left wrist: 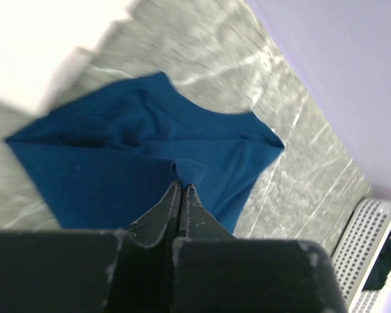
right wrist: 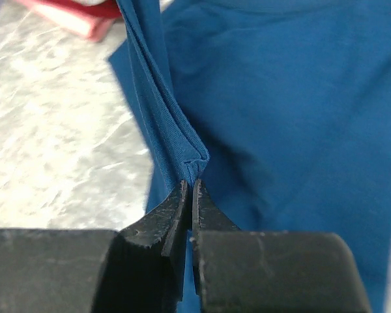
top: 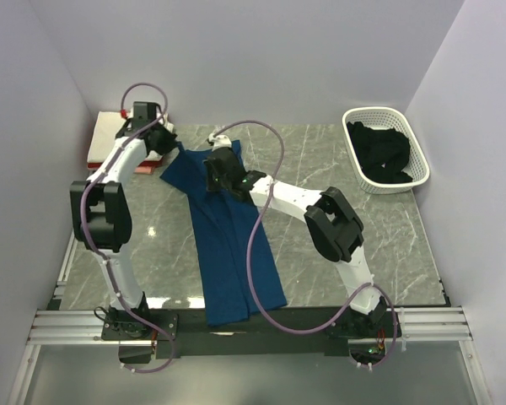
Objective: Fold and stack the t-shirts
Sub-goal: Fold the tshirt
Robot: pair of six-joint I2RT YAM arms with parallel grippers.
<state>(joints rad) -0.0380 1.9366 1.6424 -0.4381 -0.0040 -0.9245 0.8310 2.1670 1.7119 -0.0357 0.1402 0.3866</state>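
Left wrist: left fingers point(left wrist: 164, 212) pinch the navy t-shirt point(left wrist: 117, 150) — right fingers point(right wrist: 169, 215) clamp its folded edge.

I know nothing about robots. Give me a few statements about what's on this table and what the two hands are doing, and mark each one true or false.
1. The left hand and the right hand both pinch the blue shirt. True.
2. The white basket is empty. False: black cloth lies in it.
3. The folded shirts lie at the far left, and the basket at the far right. True.
4. The blue shirt is folded into a small square. False: it lies as a long strip down the table.
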